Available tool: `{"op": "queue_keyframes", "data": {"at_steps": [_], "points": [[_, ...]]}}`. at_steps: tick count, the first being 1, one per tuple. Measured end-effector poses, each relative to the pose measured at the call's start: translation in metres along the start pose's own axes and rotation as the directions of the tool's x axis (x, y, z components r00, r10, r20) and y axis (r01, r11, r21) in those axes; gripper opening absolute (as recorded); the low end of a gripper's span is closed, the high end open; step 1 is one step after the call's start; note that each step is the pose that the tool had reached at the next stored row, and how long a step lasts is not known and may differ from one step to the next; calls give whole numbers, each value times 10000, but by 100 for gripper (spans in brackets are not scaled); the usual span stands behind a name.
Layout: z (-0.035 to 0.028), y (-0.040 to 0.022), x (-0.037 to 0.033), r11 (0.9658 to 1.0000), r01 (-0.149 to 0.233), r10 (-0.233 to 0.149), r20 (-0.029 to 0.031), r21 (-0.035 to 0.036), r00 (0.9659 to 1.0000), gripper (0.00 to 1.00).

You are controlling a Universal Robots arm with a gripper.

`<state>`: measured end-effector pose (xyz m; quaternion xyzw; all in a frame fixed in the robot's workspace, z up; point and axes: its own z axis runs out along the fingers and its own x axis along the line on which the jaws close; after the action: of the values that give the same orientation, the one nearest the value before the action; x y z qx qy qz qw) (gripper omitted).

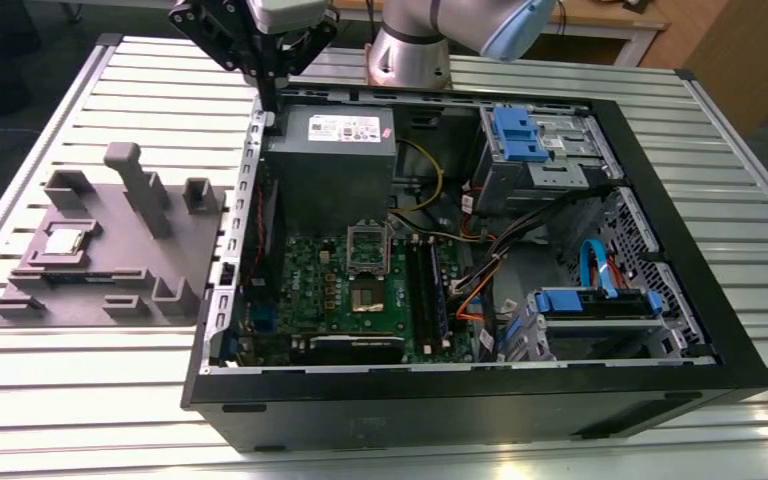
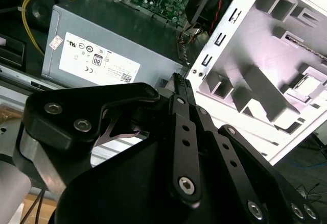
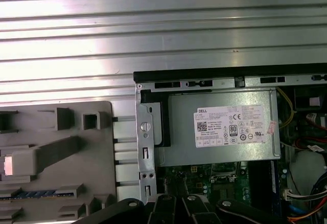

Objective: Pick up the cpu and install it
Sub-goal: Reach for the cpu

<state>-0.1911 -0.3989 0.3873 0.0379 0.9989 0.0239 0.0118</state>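
Your claw (image 1: 273, 100) hangs high over the back corner of the open computer case (image 1: 491, 410), just beside the grey power supply box (image 1: 337, 160). In the second wrist view the claw (image 2: 180, 78) looks clenched, with nothing in it. The cpu (image 1: 64, 240) lies flat on the grey moulded plate (image 1: 191, 250), which sits on the tabletop (image 1: 91, 400) on the exterior view's left of the case, well apart from the claw.

I think these things can go wrong:
- A clenched claw can only press on the chip's top or push it aside.
- The upright blocks (image 1: 137, 185) near the chip can catch the claw.
- The case wall stands between plate and socket (image 1: 368, 245), so a low carry can hit it.
- A tilted chip can harm the socket, and the cables (image 1: 478, 285) lie close by.
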Motion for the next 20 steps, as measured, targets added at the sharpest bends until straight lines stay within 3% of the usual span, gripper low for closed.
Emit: {"op": "queue_keyframes", "data": {"at_steps": [20], "points": [[6, -6, 72, 10000, 0, 0, -4, 0, 10000, 10]]}}
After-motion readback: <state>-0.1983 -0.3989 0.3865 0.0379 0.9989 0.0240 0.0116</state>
